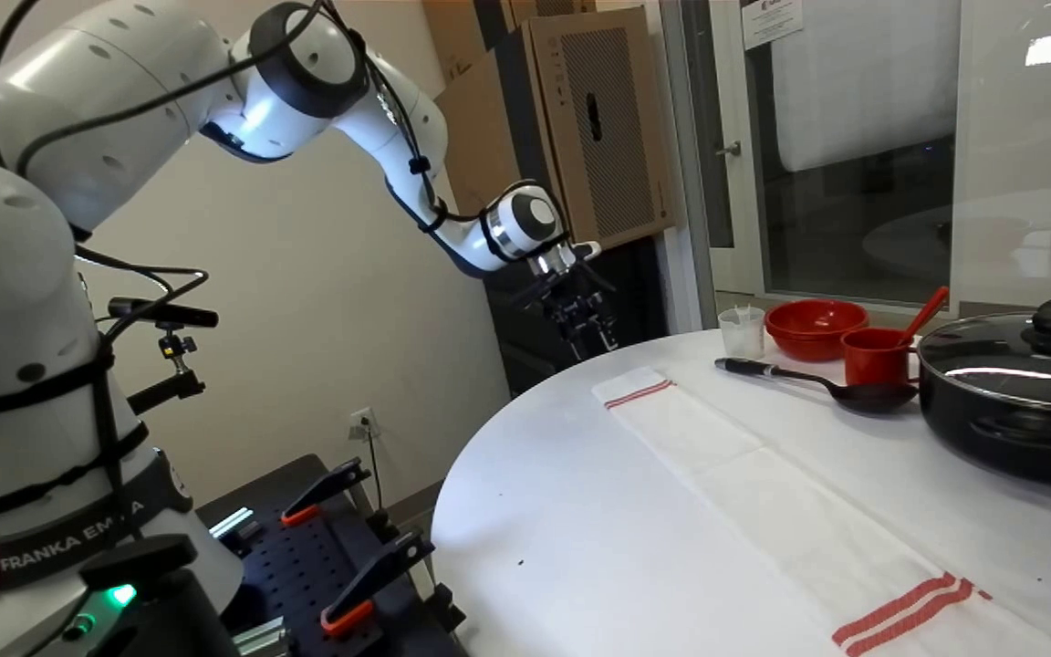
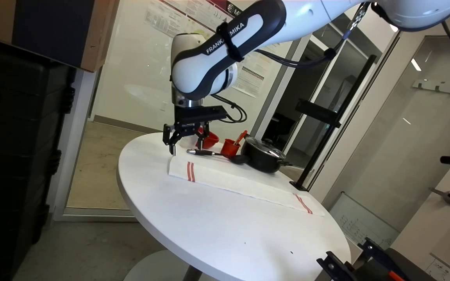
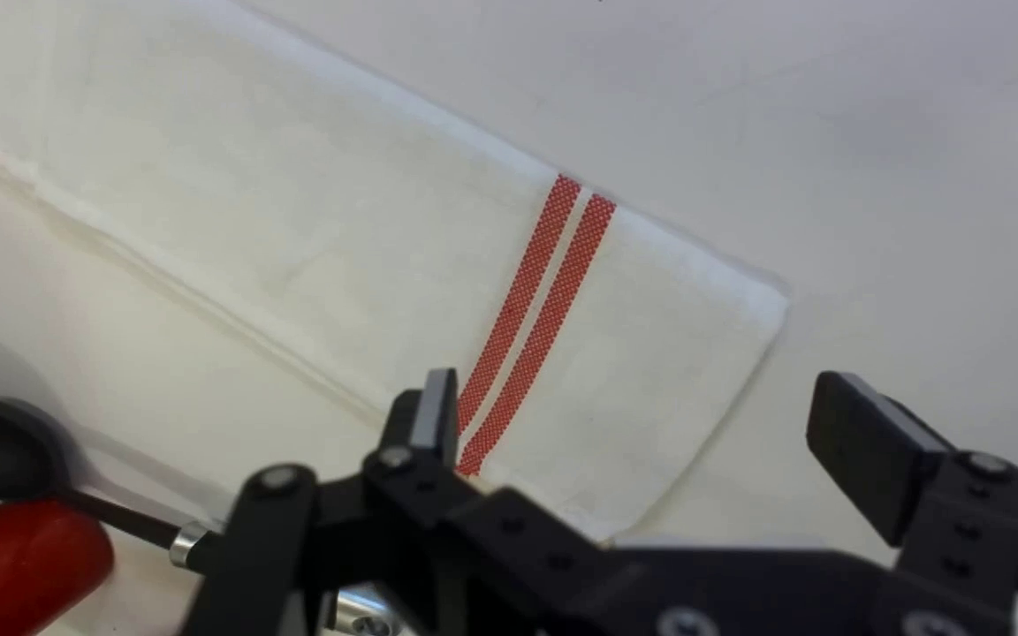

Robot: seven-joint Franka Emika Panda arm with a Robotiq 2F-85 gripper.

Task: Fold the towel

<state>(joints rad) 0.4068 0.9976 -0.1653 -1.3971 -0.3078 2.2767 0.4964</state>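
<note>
While a glossy white jointed robot arm (image 1: 142, 64) reaches out high in both exterior views, we see a broad, round, white tabletop (image 2: 225, 230) below it. Behind the arm's wrist, in an exterior view, we make out a big brown cardboard box (image 1: 594, 173). Flat on the tabletop we find the thin white cloth towel (image 2: 240, 185), laid out as a long, narrow strip. Beside it, a little apart, we see a wide, round, black pot (image 1: 1018, 433) with a glass lid. Over one end of the towel hangs the black two-fingered gripper (image 3: 633, 389), its jaws standing wide apart. In the wrist view we see one finger in front of the cloth and the other in front of the tabletop past its end; how near the fingertips come to the cloth, we cannot tell. Between the towel and the stacked, round, red bowls (image 1: 816, 343) we notice a long black spoon (image 1: 854, 394). Between the bowls and the pot we see a red cylindrical cup (image 1: 874, 359), and on the bowls' other side a translucent plastic cup (image 1: 742, 334). We see a slim red utensil (image 1: 925, 315) leaning in the red cup. Across the cloth, near each end, we find paired narrow red stripes (image 3: 551, 318).
</note>
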